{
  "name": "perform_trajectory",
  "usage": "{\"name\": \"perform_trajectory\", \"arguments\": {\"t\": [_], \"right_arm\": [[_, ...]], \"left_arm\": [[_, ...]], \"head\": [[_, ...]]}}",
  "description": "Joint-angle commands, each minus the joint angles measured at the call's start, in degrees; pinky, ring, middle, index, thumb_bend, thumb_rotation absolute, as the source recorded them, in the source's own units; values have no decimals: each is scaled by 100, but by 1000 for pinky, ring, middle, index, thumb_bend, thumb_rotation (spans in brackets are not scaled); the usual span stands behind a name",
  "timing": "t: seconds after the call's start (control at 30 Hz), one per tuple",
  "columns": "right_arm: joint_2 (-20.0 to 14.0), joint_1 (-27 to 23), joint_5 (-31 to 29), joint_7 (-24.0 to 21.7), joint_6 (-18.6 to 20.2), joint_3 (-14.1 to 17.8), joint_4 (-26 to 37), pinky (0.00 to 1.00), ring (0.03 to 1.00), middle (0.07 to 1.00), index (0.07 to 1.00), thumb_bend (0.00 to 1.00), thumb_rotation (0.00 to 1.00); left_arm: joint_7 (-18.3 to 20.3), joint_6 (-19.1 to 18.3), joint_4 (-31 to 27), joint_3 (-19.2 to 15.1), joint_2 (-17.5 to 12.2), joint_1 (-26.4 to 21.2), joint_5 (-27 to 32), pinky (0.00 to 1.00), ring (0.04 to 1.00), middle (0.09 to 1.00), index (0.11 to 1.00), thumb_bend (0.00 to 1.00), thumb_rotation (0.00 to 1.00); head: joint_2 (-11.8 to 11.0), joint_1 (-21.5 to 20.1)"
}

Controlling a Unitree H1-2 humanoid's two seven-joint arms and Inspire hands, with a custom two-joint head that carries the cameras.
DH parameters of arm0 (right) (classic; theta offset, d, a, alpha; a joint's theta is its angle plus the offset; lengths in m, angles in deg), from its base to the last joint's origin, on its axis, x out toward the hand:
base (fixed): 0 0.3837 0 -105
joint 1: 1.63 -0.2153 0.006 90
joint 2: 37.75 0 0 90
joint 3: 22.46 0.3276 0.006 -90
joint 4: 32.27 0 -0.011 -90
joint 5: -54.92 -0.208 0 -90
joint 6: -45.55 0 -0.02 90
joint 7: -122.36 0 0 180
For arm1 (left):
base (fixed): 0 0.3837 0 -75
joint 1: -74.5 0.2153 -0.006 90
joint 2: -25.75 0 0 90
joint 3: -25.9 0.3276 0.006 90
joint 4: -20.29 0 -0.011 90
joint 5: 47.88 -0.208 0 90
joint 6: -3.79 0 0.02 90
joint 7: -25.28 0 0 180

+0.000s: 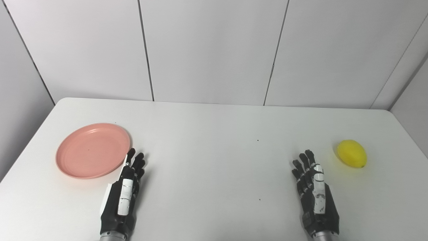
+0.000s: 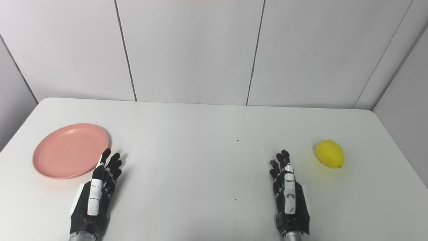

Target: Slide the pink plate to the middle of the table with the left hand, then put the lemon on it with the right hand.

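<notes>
Nothing begun: both steps left.
Pink plate (image 1: 93, 150) sits at the frame's left, off the middle of the white table (image 1: 214, 134); lemon (image 1: 351, 153) lies at the right, not on it. Left hand (image 1: 124, 194) beside the plate's near-right rim, fingers extended, holding nothing. Right hand (image 1: 315, 190) near the lemon, likewise empty.

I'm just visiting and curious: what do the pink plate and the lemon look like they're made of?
The pink plate looks like plastic with a matte finish: uniform colour, thin raised rim, only a soft sheen. The lemon has an even, saturated yellow skin with little visible texture, so it may be a plastic or foam imitation, though the pictures cannot rule out real fruit.
</notes>
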Motion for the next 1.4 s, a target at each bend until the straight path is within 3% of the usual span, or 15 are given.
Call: {"name": "perform_trajectory", "arguments": {"t": [0.0, 0.77, 0.97, 1.37], "right_arm": [[99, 193, -48, -2, -54, -14, -239, 1000, 962, 982, 986, 679, 967], [114, 183, -17, 24, -56, -5, -264, 1000, 951, 971, 973, 687, 960], [84, 159, -97, -21, -88, 39, -366, 1000, 955, 974, 981, 671, 965], [-185, 163, -475, -320, -180, 210, -595, 1000, 964, 983, 995, 685, 953]], "left_arm": [[35, 82, -123, -17, -52, 238, -1, 1000, 977, 967, 993, 878, 919], [31, 66, -118, -20, -30, 239, -18, 1000, 975, 966, 990, 869, 920], [-3, 134, 17, -2, 16, 211, -75, 1000, 960, 948, 979, 861, 921], [-146, 302, 177, 235, 234, 240, -286, 1000, 966, 951, 977, 869, 906]], "head": [[-4, 8], [-33, 37], [-158, 209], [-430, 972]]}}
